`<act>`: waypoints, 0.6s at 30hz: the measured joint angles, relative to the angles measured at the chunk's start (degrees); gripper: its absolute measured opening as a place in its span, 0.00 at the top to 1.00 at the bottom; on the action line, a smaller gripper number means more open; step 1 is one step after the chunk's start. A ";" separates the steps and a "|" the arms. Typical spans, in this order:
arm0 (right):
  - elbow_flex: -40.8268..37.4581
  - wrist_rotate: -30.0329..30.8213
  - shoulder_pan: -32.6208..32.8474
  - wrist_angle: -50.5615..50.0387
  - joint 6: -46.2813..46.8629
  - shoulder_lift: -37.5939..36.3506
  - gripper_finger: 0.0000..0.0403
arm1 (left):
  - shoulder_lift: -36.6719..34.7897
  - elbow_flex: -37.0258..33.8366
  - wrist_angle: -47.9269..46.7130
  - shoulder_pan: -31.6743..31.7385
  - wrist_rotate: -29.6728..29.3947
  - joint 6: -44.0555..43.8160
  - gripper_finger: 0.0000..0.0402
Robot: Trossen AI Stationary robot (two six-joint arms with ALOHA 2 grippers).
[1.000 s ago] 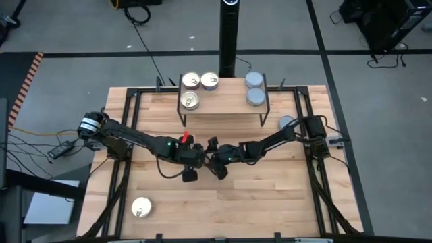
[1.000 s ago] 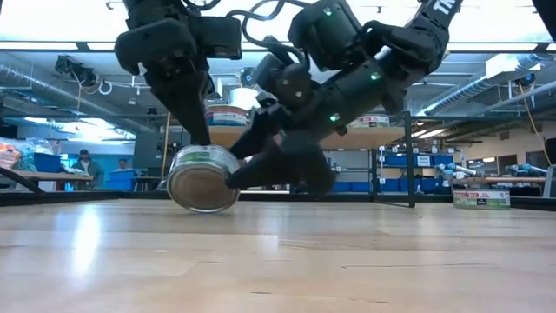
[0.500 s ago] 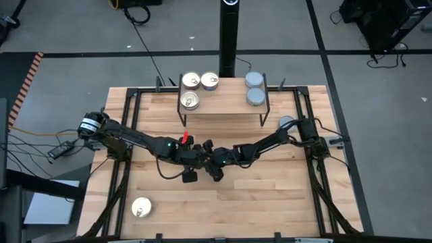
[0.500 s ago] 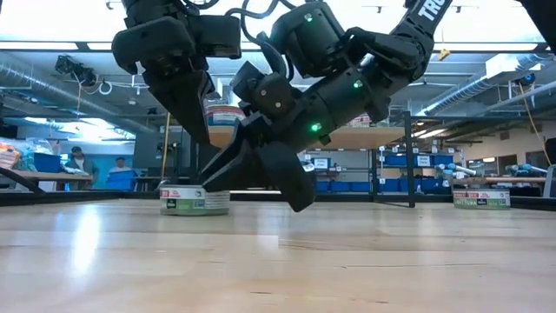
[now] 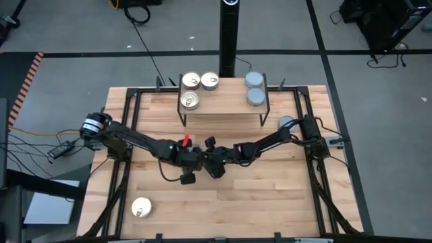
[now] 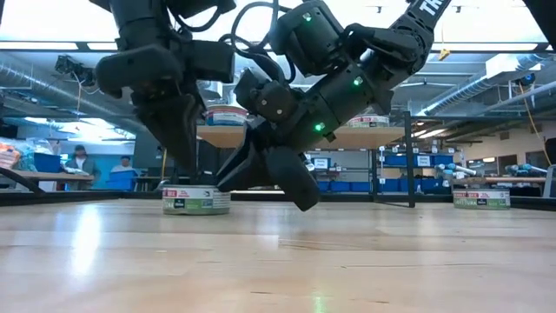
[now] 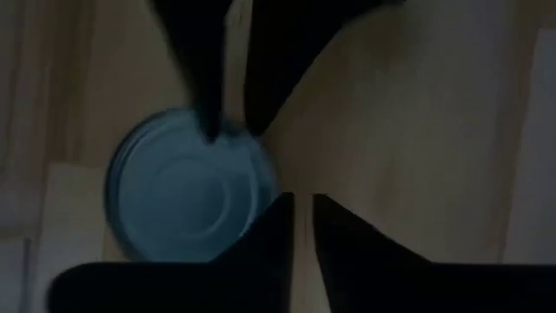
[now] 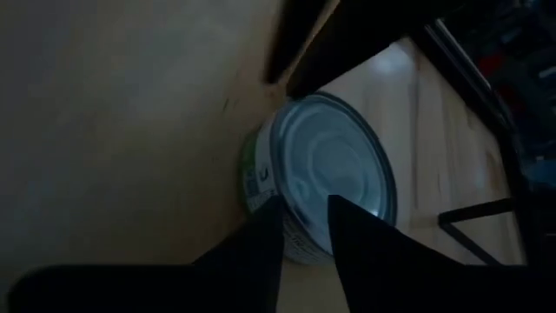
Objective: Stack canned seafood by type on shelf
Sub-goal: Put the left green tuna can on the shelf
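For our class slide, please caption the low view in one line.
Both grippers, left and right, meet over a flat tin on the table.

The high view looks straight down on the whole bench (image 5: 270, 196). The low view looks level across it. Both wrist views look closely at one blue-grey tin (image 7: 187, 200), shared with the low view.

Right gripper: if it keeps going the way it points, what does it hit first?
Probably the blue-grey tin: in the right wrist view it lies just past the right gripper, flat on the table. The left gripper is right above it too; depth unclear.
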 joint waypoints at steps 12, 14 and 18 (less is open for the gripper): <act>-0.02 0.32 0.00 -0.34 0.20 0.00 0.68 | 4.13 0.02 -2.47 -0.54 -4.31 -2.79 0.68; -0.02 0.29 0.00 -0.43 0.24 0.00 0.68 | 4.16 0.02 -2.39 -0.68 -4.88 -2.91 0.68; -0.02 0.19 0.02 -0.36 0.24 0.00 0.68 | 4.18 0.02 -2.63 -0.74 -5.73 -3.45 0.70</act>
